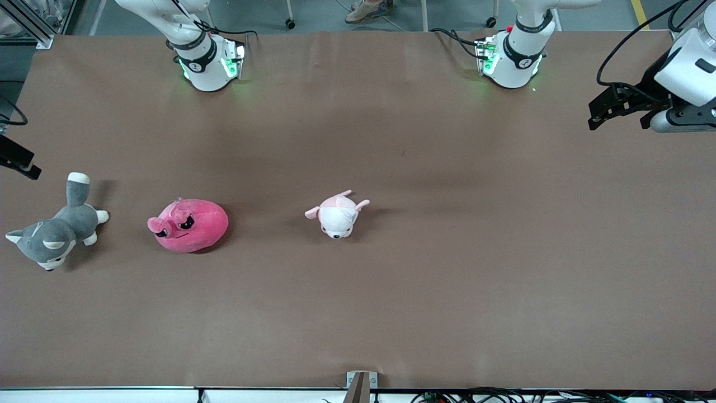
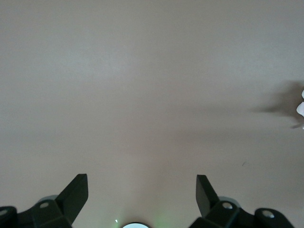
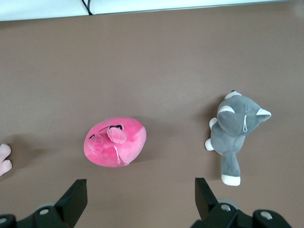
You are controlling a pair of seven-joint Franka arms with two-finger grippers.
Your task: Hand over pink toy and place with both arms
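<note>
The pink toy (image 1: 190, 225) is a round hot-pink plush with angry black eyes. It lies on the brown table toward the right arm's end and also shows in the right wrist view (image 3: 116, 141). My right gripper (image 1: 22, 162) hangs at that end of the table, mostly out of the front view. It is open and empty in its wrist view (image 3: 140, 183), up above the table beside the toy. My left gripper (image 1: 601, 112) is up over the left arm's end of the table, open and empty (image 2: 142, 180), with only bare table under it.
A grey-and-white plush husky (image 1: 53, 235) lies beside the pink toy, closer to the table's end; it shows in the right wrist view too (image 3: 235, 130). A small pale pink-and-white plush animal (image 1: 337, 215) lies near the table's middle.
</note>
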